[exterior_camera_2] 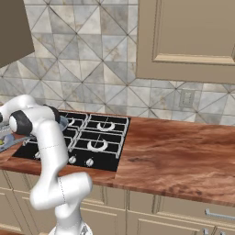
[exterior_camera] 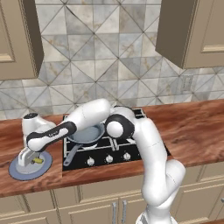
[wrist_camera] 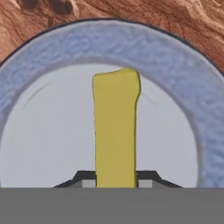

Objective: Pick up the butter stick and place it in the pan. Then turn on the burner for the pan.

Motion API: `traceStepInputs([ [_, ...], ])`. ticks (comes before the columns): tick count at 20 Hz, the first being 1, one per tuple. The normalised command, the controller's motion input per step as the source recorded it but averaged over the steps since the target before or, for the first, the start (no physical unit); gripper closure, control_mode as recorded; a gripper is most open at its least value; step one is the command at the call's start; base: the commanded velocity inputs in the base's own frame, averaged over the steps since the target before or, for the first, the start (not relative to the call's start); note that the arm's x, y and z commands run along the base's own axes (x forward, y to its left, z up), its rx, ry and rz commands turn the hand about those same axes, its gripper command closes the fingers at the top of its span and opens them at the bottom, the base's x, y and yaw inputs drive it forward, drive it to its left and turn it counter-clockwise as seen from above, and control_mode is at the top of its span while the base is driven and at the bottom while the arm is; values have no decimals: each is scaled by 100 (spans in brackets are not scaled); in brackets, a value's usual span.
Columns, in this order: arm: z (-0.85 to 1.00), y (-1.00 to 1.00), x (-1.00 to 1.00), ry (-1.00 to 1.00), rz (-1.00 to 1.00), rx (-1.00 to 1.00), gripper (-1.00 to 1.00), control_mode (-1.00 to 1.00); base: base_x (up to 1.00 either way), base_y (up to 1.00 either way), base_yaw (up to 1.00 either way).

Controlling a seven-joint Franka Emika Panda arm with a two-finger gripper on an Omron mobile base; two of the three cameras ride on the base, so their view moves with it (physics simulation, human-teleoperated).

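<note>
Left base view: the arm is bent low to the left of the pan [exterior_camera: 89, 133], and the gripper [exterior_camera: 31, 160] is clamped on the butter stick [exterior_camera: 38, 160], which lies on the plate [exterior_camera: 15, 171].

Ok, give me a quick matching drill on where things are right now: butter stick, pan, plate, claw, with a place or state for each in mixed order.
Things:
1. butter stick
2. pan
3. plate
4. claw

Places or states:
A. on the black cooktop, over a burner
B. on the wooden counter, left of the cooktop
C. shut on the yellow bar
D. lying on the blue-rimmed dish, between the dark fingertips

Pairs: 1-D, 2-A, 3-B, 4-C
</note>
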Motion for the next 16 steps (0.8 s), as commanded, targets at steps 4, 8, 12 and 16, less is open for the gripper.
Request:
traceStepInputs([
  [4, -51, 0, 0, 0, 0, 0, 100, -100, 0, 0, 0],
  [8, -12, 0, 0, 0, 0, 0, 100, -100, 0, 0, 0],
  [12, 19, -2, -2, 0, 0, 0, 100, -100, 0, 0, 0],
  [16, 36, -14, -16, 0, 0, 0, 100, -100, 0, 0, 0],
])
